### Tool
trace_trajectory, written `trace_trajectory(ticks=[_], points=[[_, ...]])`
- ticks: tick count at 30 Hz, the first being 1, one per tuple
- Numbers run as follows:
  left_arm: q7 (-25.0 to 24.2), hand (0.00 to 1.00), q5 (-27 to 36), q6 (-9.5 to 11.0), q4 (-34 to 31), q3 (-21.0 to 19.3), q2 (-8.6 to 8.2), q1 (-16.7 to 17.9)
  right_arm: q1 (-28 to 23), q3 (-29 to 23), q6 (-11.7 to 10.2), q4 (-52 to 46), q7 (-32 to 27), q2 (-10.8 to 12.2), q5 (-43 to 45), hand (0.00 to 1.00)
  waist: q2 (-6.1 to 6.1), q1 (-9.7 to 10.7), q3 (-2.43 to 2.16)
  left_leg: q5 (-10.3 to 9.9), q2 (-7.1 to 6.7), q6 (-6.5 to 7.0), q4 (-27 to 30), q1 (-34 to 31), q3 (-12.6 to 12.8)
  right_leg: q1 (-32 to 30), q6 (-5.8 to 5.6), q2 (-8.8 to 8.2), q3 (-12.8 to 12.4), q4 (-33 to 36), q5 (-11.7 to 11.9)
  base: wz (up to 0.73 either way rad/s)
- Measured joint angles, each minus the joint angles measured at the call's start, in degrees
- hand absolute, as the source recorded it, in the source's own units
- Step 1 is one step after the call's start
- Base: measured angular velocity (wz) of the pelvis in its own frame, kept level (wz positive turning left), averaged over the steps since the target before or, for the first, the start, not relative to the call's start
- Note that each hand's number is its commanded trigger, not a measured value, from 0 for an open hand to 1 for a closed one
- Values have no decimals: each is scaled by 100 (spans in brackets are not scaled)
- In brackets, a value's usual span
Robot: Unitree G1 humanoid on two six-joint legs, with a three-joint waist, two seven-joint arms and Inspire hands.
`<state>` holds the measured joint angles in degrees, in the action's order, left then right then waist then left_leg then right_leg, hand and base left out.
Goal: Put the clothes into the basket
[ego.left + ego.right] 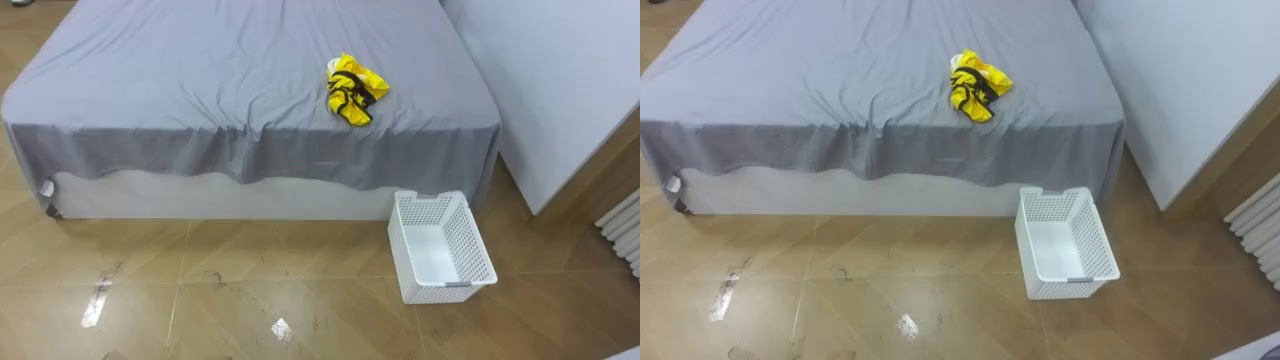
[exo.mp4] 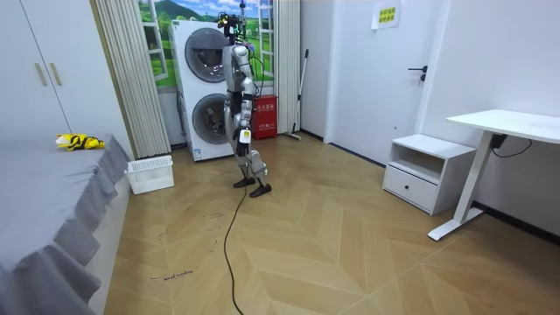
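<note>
Near the front edge of the bed [image 1: 200, 80] lie the yellow clothes [image 1: 352, 88], basket [image 1: 440, 250] on the floor [image 1: 250, 290] by its corner, so I'd walk right up before reaching; can't tell how the hands [image 2: 245, 136] are set

**Open floor up to the bed**

Wooden floor [image 1: 250, 290] lies free before the bed [image 1: 200, 80]. The white basket [image 1: 440, 245] stands open-topped just beside the bed's right corner. The yellow garment [image 1: 354, 90] lies uncovered near the bed's edge. A white wardrobe [image 1: 560, 90] closes off the right side.

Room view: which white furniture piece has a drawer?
The low nightstand, with a drawer under an open shelf; the desk beside it is just a top on a leg.
</note>
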<state>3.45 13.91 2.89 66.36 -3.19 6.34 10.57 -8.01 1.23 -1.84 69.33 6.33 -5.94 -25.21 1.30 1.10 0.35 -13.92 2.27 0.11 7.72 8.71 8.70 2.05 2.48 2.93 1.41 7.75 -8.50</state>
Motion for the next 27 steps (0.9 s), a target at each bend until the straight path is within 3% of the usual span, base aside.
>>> trace_trajectory(ticks=[23, 27], points=[[14, 0, 180, -7, 71, -18, -13, 6, 15, -56, 24, 202, 85, 12, -345, 0, 7, 1, -2, -1, 3, 0, 21, 15, 32, -11, 5, 8, 8, 55, -26, 0], [-17, 0, 267, -32, 44, -27, -5, -6, 16, -23, 51, 195, 111, 9, -413, 0, 10, -4, -2, -135, 45, -100, 569, -221, 107, -133, 49, 6, 29, 283, -195, -3]])
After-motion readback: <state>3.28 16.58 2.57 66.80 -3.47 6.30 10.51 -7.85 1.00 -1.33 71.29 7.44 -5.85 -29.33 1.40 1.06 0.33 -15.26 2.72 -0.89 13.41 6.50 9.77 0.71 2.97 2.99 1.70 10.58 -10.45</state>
